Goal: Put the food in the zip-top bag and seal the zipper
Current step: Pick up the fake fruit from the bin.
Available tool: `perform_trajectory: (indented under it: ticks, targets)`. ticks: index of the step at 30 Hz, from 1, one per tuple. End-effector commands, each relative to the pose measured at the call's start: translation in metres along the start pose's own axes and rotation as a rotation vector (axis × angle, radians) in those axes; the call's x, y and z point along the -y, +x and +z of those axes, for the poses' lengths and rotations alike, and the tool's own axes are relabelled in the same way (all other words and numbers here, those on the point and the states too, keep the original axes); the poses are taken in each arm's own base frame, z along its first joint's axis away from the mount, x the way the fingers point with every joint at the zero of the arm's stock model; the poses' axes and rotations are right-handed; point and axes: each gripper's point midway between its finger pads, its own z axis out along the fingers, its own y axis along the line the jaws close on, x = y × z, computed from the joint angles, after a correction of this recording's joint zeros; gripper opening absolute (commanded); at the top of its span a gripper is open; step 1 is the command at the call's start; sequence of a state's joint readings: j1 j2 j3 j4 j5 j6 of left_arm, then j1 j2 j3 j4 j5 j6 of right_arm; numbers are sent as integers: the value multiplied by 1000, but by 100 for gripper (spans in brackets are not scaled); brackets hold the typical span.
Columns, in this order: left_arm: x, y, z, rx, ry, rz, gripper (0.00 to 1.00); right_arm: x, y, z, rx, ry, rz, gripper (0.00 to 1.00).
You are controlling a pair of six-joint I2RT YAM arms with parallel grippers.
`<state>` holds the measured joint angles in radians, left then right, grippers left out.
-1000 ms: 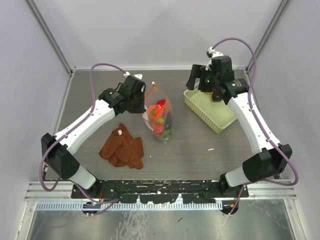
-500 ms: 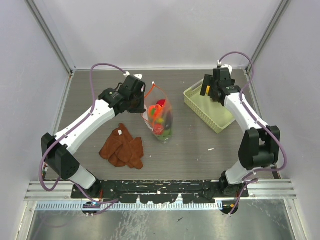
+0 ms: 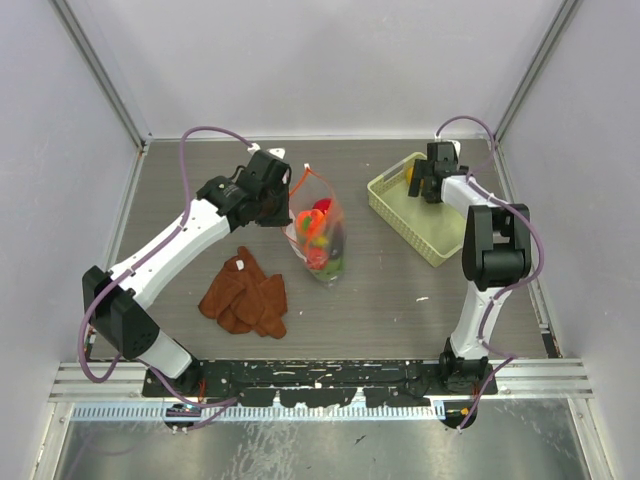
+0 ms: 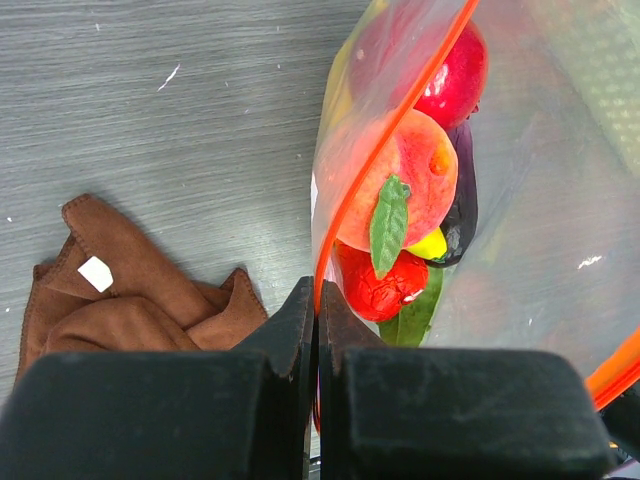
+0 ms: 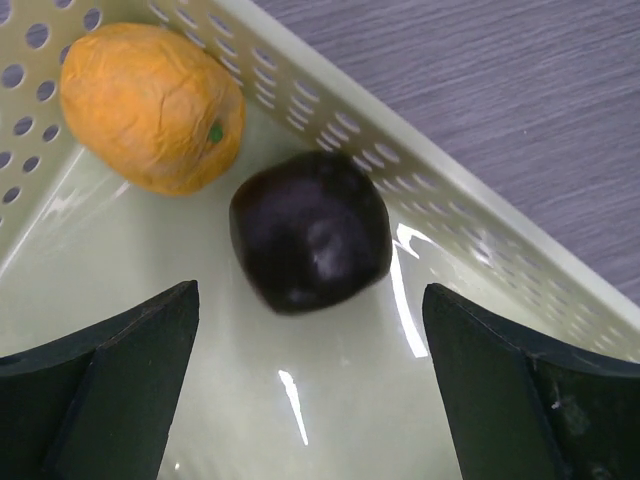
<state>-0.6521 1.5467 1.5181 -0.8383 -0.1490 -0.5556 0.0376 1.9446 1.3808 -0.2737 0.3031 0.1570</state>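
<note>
Your right arm has folded back, and your right hand (image 5: 310,296) now hangs low in the basket (image 5: 450,190) corner. It is open wide and points at the dark piece (image 5: 310,230), I think to grab it. The orange piece (image 5: 150,105) sits just beside. Your left hand (image 4: 317,320) has stayed put. It pinches the zipper (image 4: 400,130) so the bag (image 3: 318,235) stands open on the desk (image 3: 400,290). The peach (image 4: 410,180) is already inside. I see no words; the white tag on the cloth (image 4: 130,290) looks blank.
</note>
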Motion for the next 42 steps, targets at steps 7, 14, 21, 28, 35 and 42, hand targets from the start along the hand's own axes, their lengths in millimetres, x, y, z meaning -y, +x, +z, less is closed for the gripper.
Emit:
perform_trajectory:
  ticks: [7,14,21,28,35,42]
  targets:
    - [10,-25,-16,73,48,3,0,-8,-48,29,103,-81,-16,91]
    - [11,-26,-15,73,48,2,0,-17,-38,34,64,-132,-42,73]
    - [7,-22,-19,61,34,7,0,-13,-41,7,77,-148,-3,57]
    - [5,-24,-22,74,31,8,0,-14,-44,-38,85,-202,39,52]
    - [8,-26,-22,73,37,8,0,-30,-51,-102,93,-294,78,50]
    - [10,-29,-23,82,46,1,0,-67,-61,-185,117,-421,31,50]
